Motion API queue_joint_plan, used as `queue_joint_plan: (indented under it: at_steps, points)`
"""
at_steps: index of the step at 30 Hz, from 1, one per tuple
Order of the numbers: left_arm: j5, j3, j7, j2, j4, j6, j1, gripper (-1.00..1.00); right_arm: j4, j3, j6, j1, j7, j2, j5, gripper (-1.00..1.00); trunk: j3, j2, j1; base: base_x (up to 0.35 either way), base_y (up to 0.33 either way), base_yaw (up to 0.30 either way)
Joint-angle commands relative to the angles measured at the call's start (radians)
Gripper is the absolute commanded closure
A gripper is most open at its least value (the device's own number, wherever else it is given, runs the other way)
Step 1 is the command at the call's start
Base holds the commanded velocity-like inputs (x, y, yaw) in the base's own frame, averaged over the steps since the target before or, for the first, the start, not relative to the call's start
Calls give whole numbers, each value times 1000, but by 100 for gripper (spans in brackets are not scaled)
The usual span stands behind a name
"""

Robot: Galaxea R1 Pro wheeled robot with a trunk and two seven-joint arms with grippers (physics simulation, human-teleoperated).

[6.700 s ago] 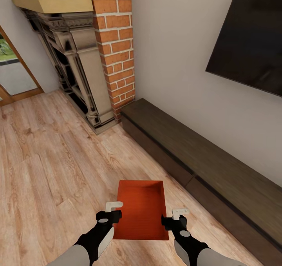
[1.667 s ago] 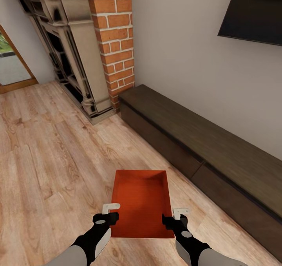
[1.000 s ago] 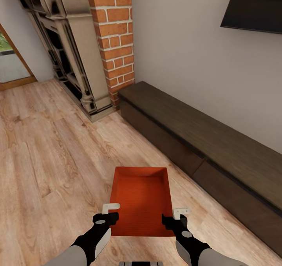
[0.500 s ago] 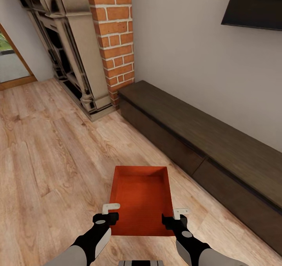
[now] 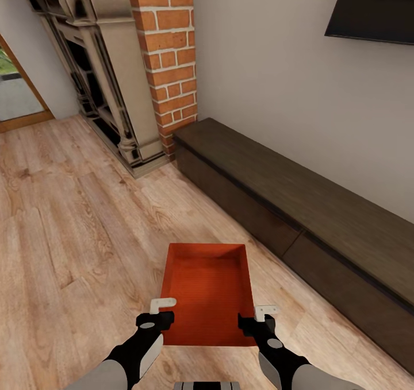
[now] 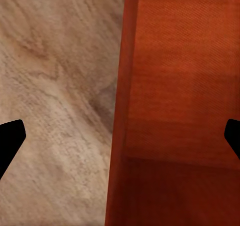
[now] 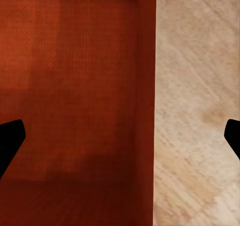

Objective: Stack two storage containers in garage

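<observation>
One orange-red storage container (image 5: 207, 289) lies open-topped on the light wood plank floor (image 5: 75, 217) of the living room, just in front of me. My left gripper (image 5: 163, 312) is open and straddles its left wall (image 6: 116, 136), one finger outside over the planks and one inside. My right gripper (image 5: 256, 316) is open astride the right wall (image 7: 146, 111) in the same way. The black fingertips (image 6: 10, 138) stand far apart at the edges of both wrist views. The garage is out of view.
A long, low dark wood bench (image 5: 299, 206) runs along the wall at right, close to the container. A brick column (image 5: 169, 45) and stone fireplace (image 5: 109, 74) stand ahead left. A dark TV screen (image 5: 374, 8) hangs above the bench. A glass door (image 5: 17, 97) is far left.
Since the oldest frame the head view has shifted, and the container now looks larger between the grippers. Over the last second nothing has visibly moved.
</observation>
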Motion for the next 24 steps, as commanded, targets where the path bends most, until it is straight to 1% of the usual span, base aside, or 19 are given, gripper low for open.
queue_joint_plan:
  at_steps: [1,16,20,24]
  points:
    - [8,-9,7,1,-2,5,0,-100,1,8,-4,-1,-4,0,-9,-100,-1,0,0,0,0,0]
    - [8,-9,7,2,-3,5,-1,-100,2,7,-9,-1,-4,-2,-10,-100,-1,0,0,0,0,0]
    - [8,-9,7,4,-4,5,0,-100,2,7,-10,-1,-5,-11,-10,-100,-1,0,0,0,0,0]
    - [8,-9,7,6,-4,5,0,-100,2,7,-10,-1,-5,-13,-10,-100,-1,0,0,0,0,0]
